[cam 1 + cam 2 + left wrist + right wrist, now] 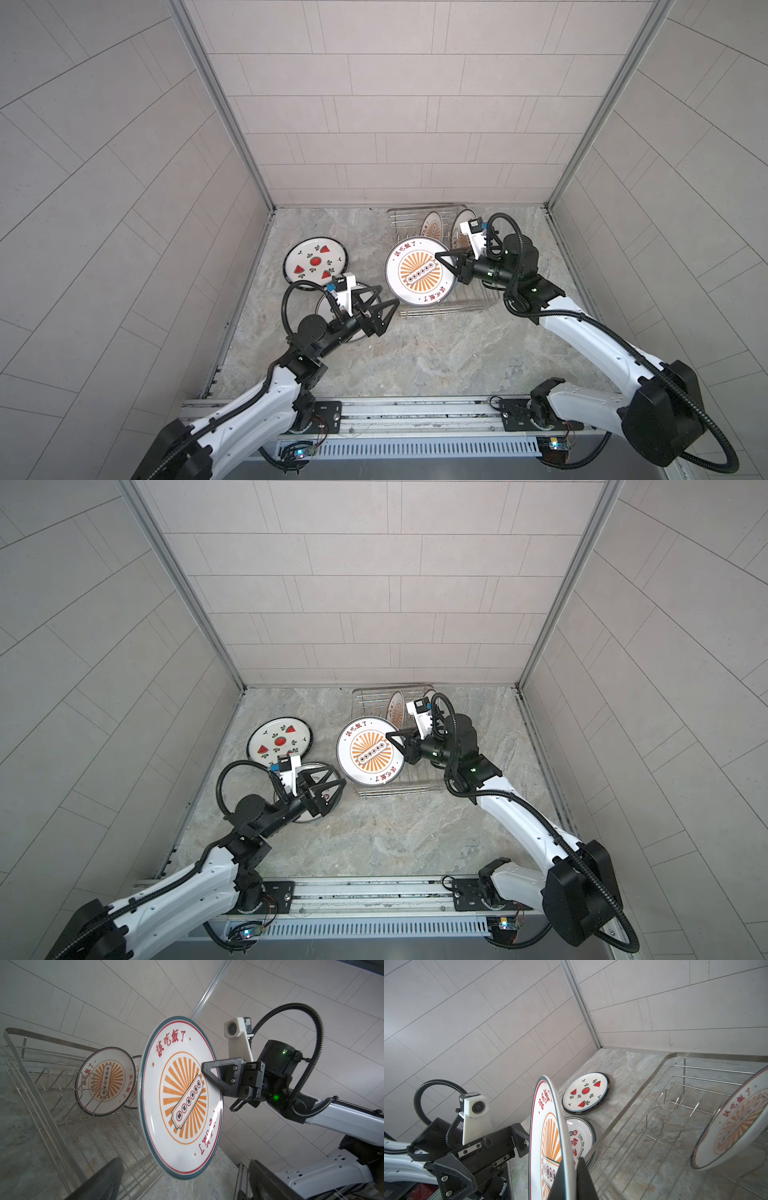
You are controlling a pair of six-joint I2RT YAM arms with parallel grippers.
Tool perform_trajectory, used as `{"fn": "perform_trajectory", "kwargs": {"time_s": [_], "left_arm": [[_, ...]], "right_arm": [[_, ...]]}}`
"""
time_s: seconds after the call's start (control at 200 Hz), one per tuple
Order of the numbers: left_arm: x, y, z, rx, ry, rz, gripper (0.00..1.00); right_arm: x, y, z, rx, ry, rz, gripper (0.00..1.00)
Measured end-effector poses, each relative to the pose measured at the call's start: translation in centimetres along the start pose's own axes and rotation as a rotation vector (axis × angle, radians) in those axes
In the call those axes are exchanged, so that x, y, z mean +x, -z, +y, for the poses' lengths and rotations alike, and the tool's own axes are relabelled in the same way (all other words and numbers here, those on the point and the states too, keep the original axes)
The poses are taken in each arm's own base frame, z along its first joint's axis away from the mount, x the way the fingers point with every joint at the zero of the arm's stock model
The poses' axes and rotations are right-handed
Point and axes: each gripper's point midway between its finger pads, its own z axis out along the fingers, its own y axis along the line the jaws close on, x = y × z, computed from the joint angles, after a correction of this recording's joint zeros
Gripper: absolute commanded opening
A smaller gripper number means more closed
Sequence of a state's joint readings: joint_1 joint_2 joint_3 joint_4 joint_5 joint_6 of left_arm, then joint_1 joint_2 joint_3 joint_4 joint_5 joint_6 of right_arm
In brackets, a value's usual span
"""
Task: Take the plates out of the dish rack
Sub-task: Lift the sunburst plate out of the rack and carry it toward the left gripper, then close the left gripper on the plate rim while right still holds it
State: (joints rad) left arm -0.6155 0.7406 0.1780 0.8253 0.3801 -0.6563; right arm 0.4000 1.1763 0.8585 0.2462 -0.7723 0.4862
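Right gripper (439, 258) pinches sunburst plate (417, 272) by rim, held above rack (440, 309). Left gripper (388, 294) fingers spread wide, just beside it. 2 more plates (105, 1081) stand in rack.

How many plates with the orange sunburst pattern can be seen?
3. One plate is clamped by the right gripper above the dish rack; two stand on edge in the rack. The stack under the left gripper may hide more.

Glossy glazed plates (180, 1097), shiny metal wire dish rack (716, 1057), matt marbled tabletop (415, 357)
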Motion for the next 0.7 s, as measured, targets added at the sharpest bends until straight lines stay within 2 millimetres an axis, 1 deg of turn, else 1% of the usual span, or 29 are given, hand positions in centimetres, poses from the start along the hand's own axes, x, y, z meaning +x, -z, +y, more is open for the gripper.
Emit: {"fn": "perform_trajectory", "kwargs": {"time_s": [0.08,0.17,0.23,0.275,0.335,0.375,0.44,0.51,0.56,0.58,0.62,0.701], "left_arm": [[-0.7,0.3,-0.3,0.004,0.003,-0.028,0.94],[-0.7,0.3,0.0,-0.013,0.019,-0.031,0.88],[-0.5,0.1,0.4,-0.028,0.034,-0.025,0.81],[-0.3,0.0,0.7,-0.040,0.049,-0.021,0.79],[0.0,-0.1,1.2,-0.055,0.062,-0.013,0.71],[0.3,-0.3,1.5,-0.066,0.078,-0.005,0.68],[0.8,-0.7,2.2,-0.085,0.099,0.009,0.60],[1.4,-1.0,2.8,-0.102,0.123,0.022,0.55],[1.6,-1.2,3.1,-0.105,0.130,0.027,0.53],[1.7,-1.3,3.2,-0.106,0.135,0.029,0.49],[1.7,-1.6,3.2,-0.103,0.144,0.029,0.44],[1.8,-2.0,3.2,-0.091,0.150,0.034,0.39]], "right_arm": [[-0.1,0.0,0.4,-0.023,0.004,-0.004,0.07],[0.1,0.0,0.6,-0.038,0.000,0.000,0.07],[0.2,-0.1,0.6,-0.043,-0.001,0.003,0.07],[0.2,-0.1,0.7,-0.048,-0.001,0.004,0.07],[0.3,-0.2,0.7,-0.055,-0.001,0.009,0.07],[0.5,-0.3,0.8,-0.059,-0.003,0.014,0.08],[0.7,-0.4,0.8,-0.063,-0.003,0.020,0.08],[1.0,-0.6,0.9,-0.067,0.001,0.032,0.08],[1.3,-0.8,1.1,-0.070,0.004,0.043,0.08],[1.4,-0.8,1.1,-0.072,0.007,0.046,0.08],[1.7,-0.9,1.2,-0.074,0.008,0.056,0.08],[2.1,-1.1,1.3,-0.073,0.012,0.073,0.08]]}}
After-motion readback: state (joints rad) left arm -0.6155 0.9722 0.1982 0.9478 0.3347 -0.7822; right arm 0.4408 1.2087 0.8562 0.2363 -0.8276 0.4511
